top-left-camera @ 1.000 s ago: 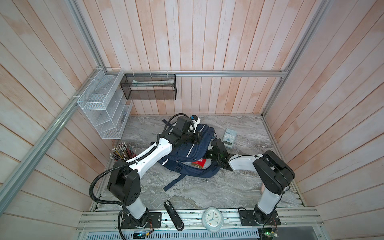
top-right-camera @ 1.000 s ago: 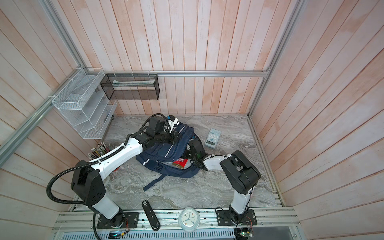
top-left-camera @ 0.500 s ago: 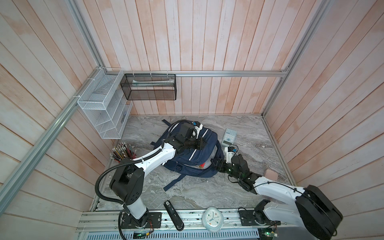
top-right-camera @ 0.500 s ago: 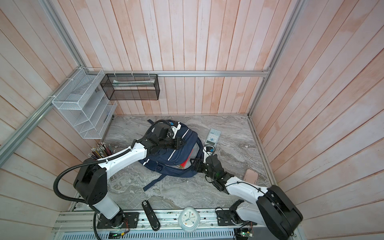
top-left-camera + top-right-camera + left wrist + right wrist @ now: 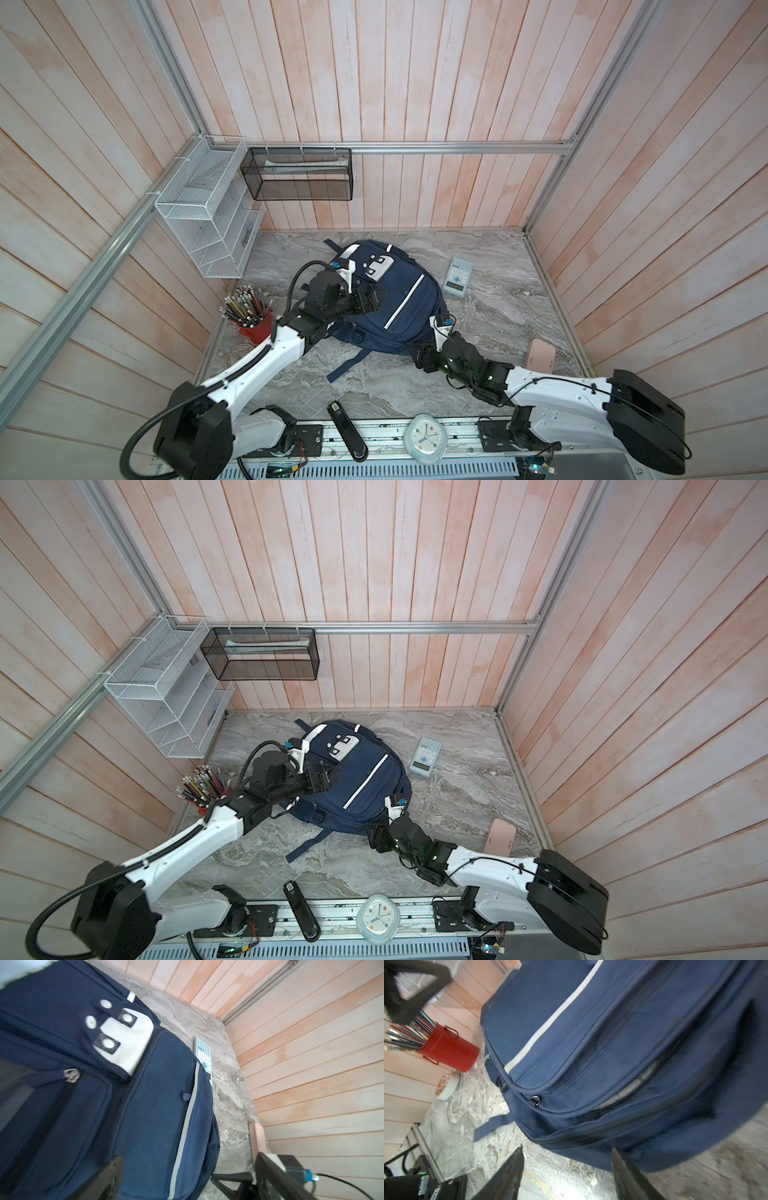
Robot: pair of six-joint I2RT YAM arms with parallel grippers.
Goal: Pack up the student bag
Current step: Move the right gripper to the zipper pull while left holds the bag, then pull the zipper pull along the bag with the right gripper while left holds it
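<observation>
Grey-veined marble floor (image 5: 498, 332) runs between pale plank walls in both top views. The student bag (image 5: 399, 307) lies flat near the middle of it, front side up, with its white flap pocket (image 5: 380, 264) toward the back wall. The left gripper (image 5: 368, 297) hangs over the bag's left half with its jaws spread and nothing between them. The right gripper (image 5: 422, 357) sits low at the bag's near edge, jaws apart and empty. A calculator (image 5: 457, 276) lies just beside the bag on the right. A pink case (image 5: 540, 355) lies well apart, near the right wall, and a red cup (image 5: 253, 328) of pencils stands by the left wall. A stapler (image 5: 347, 430) and a clock (image 5: 426, 436) rest on the front rail.

The left wrist view is mostly navy fabric (image 5: 145, 1105): the flap pocket, a mesh panel and a grey stripe. Both fingers of this gripper show, with the calculator (image 5: 202, 1053) beyond the bag.

From the right wrist, both fingers stand apart with bare floor between them, just short of the bag's side (image 5: 612, 1043). A zip (image 5: 633, 1086) there gapes slightly and shows grey lining. A roll of tape (image 5: 446, 1085) lies beside the red cup (image 5: 450, 1051).
</observation>
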